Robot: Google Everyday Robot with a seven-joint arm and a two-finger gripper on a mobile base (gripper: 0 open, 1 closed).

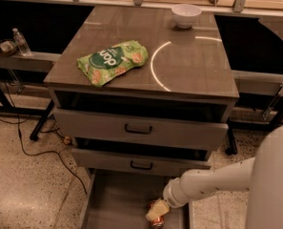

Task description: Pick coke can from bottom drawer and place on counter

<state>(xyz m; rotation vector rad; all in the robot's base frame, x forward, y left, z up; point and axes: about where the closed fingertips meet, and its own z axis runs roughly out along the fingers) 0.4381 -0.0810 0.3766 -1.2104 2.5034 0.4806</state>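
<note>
Reaching into the bottom drawer with the gripper
Coke can is sitting just under the jaws, can't tell if they're gripping; an off-centre grab is risking it tipping or slipping.

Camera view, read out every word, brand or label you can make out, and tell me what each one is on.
"pop", or so the large white letters turned away from the camera seem to read: green snack bag on the counter; its smaller print is too blurred.
Coke can in the bottom drawer, under the gripper: script unreadable.
Water bottle label: too small to read.
</note>
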